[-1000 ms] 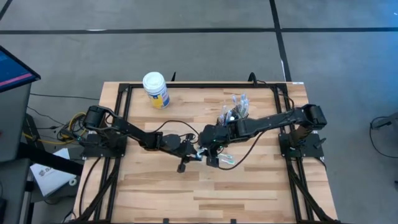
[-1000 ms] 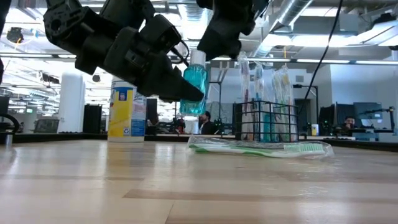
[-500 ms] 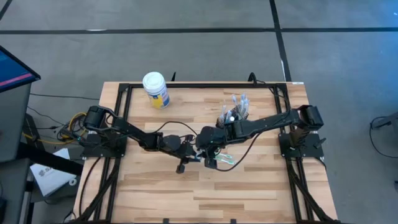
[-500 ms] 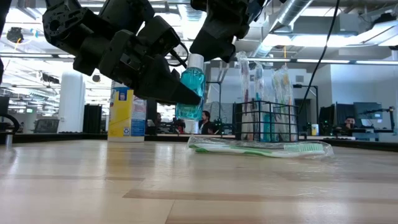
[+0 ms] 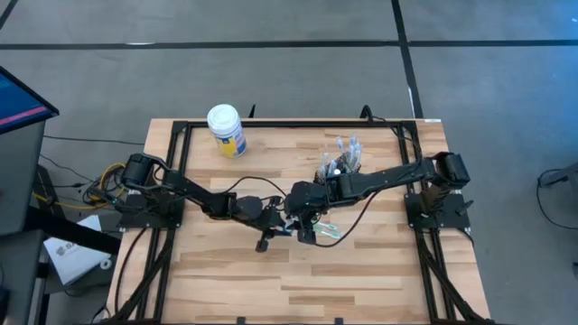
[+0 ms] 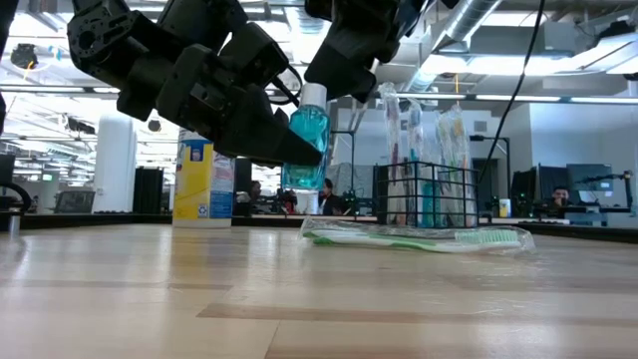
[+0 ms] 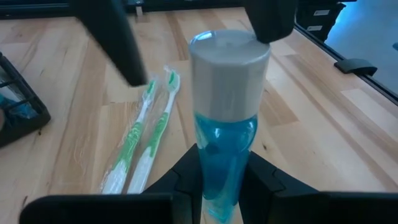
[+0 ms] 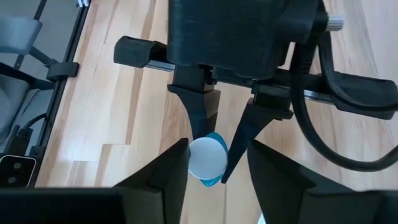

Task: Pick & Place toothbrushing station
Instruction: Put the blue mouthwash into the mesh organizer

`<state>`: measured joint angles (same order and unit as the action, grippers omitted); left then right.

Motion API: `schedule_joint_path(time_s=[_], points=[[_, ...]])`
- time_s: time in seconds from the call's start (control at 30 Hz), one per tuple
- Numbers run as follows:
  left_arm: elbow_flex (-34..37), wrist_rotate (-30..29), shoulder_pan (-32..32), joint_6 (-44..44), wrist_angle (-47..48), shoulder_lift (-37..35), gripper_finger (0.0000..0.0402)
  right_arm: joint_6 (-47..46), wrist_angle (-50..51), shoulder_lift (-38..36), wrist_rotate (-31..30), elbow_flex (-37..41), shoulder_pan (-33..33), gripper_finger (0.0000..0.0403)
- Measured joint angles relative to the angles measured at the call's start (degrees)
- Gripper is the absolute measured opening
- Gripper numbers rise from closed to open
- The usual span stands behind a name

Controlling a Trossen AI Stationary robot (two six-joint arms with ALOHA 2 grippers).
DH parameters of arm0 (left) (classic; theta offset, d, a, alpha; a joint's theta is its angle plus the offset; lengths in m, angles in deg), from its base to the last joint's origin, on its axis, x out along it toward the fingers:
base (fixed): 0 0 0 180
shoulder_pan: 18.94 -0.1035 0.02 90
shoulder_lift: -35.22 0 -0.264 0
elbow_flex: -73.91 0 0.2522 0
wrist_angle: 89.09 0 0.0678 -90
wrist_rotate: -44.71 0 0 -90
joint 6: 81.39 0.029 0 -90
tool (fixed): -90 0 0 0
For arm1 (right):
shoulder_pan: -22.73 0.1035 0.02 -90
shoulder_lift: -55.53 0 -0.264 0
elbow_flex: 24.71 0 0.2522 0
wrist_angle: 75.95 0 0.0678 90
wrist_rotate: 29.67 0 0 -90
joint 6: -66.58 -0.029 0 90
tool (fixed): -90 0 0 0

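My left jaws (image 7: pixel 221 186) pinch the small clear teal bottle (image 7: pixel 227 124) with its white cap — my right jaws (image 8: pixel 214 165), spread around that cap, should close squarely before I release.

Two arms, each with one gripper: left gripper (image 7: pixel 224 186), right gripper (image 8: pixel 217 158); one teal tube (image 6: pixel 307 140) with one white cap; one black wire-mesh holder (image 6: pixel 419 194); several wrapped toothbrushes (image 6: pixel 454 140) standing in it, about three packs in the low view, exact count unclear; two green toothbrushes (image 7: pixel 158 134) lying side by side on the wood; one white-lidded yellow-and-blue jar (image 5: pixel 226 131); one wooden table (image 5: pixel 361 271).
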<state>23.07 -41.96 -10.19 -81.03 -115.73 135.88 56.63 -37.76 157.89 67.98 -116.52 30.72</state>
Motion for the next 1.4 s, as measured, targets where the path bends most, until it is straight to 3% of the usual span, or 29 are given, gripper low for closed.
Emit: schedule_joint_path(time_s=[0.37,1.4], points=[[-0.02,-0.13,0.0,0.23,0.07,-0.07,0.0059,-0.09,-0.27,0.04,-0.01,0.05,0.06,0.0192],[-0.2,-0.29,-0.17,0.9,0.19,-0.22,0.0059,2.07,-1.05,0.83,-1.76,0.03,1.6,0.0137]])
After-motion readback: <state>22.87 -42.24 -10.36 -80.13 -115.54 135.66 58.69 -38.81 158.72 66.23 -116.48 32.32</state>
